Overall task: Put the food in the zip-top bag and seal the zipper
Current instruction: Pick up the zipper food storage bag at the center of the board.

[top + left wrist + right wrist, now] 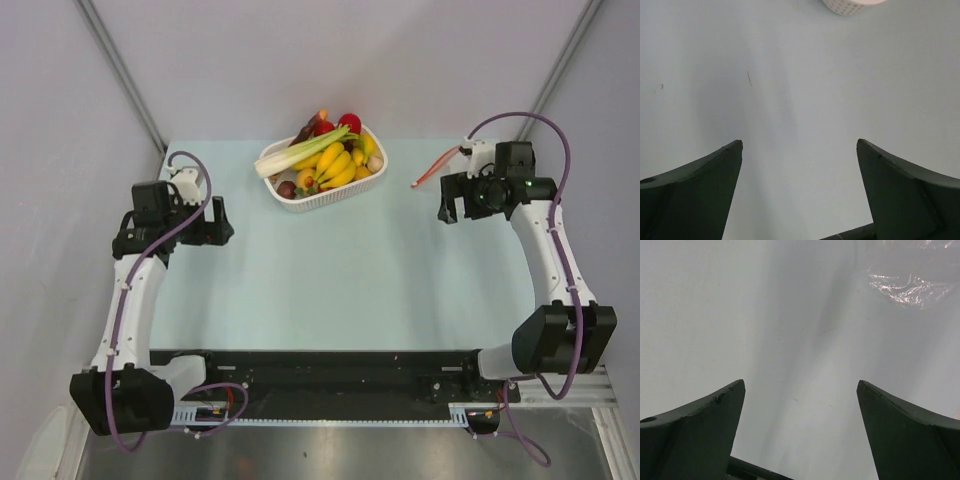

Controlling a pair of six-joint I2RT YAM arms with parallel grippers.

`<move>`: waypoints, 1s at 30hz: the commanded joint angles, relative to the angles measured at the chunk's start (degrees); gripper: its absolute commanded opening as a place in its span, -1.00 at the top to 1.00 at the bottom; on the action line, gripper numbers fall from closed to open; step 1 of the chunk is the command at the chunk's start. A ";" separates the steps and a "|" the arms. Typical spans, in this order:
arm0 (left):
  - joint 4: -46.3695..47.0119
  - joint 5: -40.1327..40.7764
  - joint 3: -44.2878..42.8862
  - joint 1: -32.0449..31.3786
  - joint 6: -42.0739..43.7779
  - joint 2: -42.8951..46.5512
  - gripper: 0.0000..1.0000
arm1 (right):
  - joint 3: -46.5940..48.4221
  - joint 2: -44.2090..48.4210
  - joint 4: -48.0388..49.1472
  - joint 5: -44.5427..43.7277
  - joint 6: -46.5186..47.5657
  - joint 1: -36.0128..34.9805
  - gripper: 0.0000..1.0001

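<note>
Two arms, both parked out at the sides of the pale surface (340, 290) and neither holding anything. All the food is piled in the white slatted basket (322, 201) at the far middle — yellow bananas (338, 165) in the center, a long green-white leek (300, 155) lying diagonally across the top, a dark purple-brown vegetable (305, 129) poking out at the back next to a red piece (350, 122) and a little orange bit (322, 114). The clear bag (910, 287) is well apart from the basket, over at the far right, flat on the surface; from overhead you mostly just see its zipper (437, 167), a thin orange-red strip running diagonally just beside the right arm's wrist. Can't tell from these shots whether the zipper is open or pressed shut. The right gripper (800, 385) has its jaws spread wide with only bare surface between them, and the crinkly plastic shows up at the top right of its own camera, not touching the fingers. The left gripper (800, 145) is the same deal — jaws wide apart, nothing in them, hovering over the left side with a sliver of the basket's rim peeking in at the top edge of its view.
</note>
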State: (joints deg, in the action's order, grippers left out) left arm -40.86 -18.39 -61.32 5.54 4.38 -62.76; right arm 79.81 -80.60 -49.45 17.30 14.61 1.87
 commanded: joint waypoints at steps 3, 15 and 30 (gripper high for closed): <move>2.01 -2.09 -5.91 0.44 -5.77 1.59 -0.99 | 0.34 -2.45 6.38 -9.38 -0.72 -5.46 -1.00; 5.96 2.74 -8.73 0.44 -11.58 -1.14 -1.00 | 7.80 -17.74 15.96 -14.31 -1.43 -5.12 -1.00; 12.03 1.87 -3.19 0.44 -9.92 0.09 -0.99 | 38.74 -52.97 13.78 -18.78 -0.29 -5.91 -0.99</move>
State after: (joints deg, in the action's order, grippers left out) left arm -31.27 -16.67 -65.56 5.54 -5.54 -63.40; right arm 111.00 -128.09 -35.59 2.96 14.39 -3.36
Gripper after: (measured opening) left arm 0.996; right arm 0.995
